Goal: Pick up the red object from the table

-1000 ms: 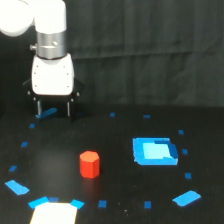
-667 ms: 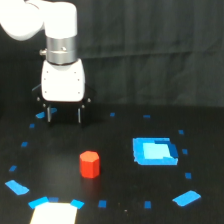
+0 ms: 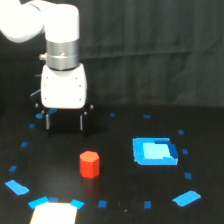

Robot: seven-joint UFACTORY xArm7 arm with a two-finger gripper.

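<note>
The red object (image 3: 89, 164), a short red-orange hexagonal block, stands on the black table (image 3: 120, 200) toward the exterior view's lower left. My gripper (image 3: 65, 122) hangs from the white arm above and behind the block, a little to the exterior view's left of it. Its two dark fingers (image 3: 48, 121) point down, spread wide apart, with nothing between them. A clear gap separates the fingertips from the block.
A bright blue squarish piece (image 3: 155, 151) lies to the exterior view's right of the block. Small blue tape marks (image 3: 186, 198) dot the table. A pale patch (image 3: 54, 214) with blue corners sits at the bottom left edge. A dark curtain hangs behind.
The arm has moved toward the exterior view's right, bringing the gripper nearer to above the red block. The block and the blue piece have not moved.
</note>
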